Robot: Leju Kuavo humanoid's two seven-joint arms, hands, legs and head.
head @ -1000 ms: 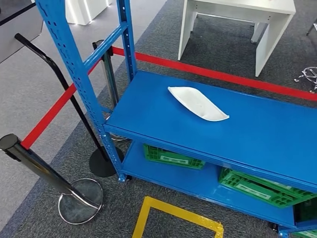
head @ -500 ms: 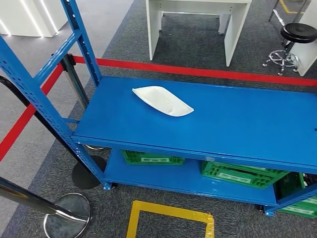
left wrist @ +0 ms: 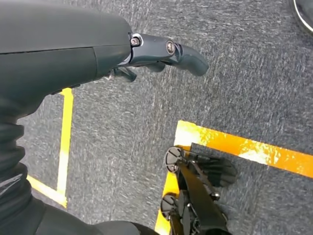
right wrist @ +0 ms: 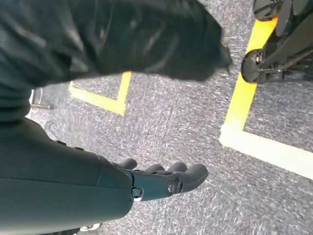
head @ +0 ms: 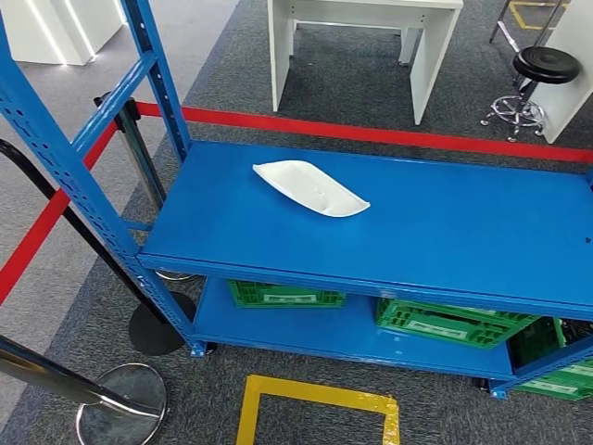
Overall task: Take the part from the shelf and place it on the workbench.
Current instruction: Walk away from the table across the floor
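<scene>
A white, flat, leaf-shaped part [head: 310,187] lies on the top board of the blue shelf [head: 447,232], left of its middle. My left hand [left wrist: 162,51] hangs over grey carpet with its fingers stretched out and nothing in it. Over the carpet on the other side, my right hand [right wrist: 166,178] also hangs with fingers straight and apart, empty. Both hands are far from the part.
Green crates [head: 447,323] sit on the shelf's lower board. A red belt barrier [head: 392,135] runs behind the shelf, with chrome posts [head: 122,400] at the left. Behind it stand a white bench [head: 360,37] and a black stool [head: 544,69]. A yellow floor square [head: 315,408] lies before the shelf.
The camera has swung right and then steadied; the shelf and part now sit more squarely in view. The part itself has not moved on the shelf.
</scene>
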